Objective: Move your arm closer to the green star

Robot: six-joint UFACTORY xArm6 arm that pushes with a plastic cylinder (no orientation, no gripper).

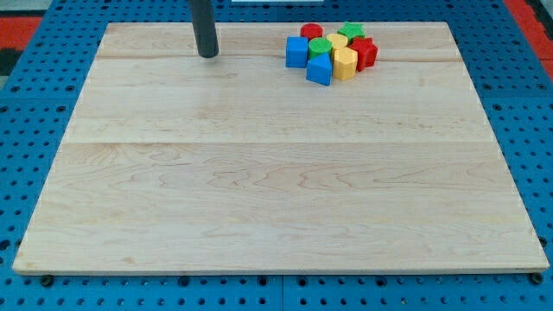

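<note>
A pale wooden counter (276,173) lies over a blue pegboard. The green star (351,32) sits at the view's top right, at the back of a tight cluster. My tip (207,55) stands well apart to the view's left; it is a bare rod with no hand to open or close. The approach looks barely begun: next, slide right along the top edge. A red cylinder (311,32), green cylinder (319,47), blue cube (297,52), blue block (320,70), yellow block (345,62) and red star (365,52) crowd its front.

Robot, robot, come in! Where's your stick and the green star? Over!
My tip at the view's top, left of cluster. Green star at cluster's far side. Blue cube nearest my tip.
</note>
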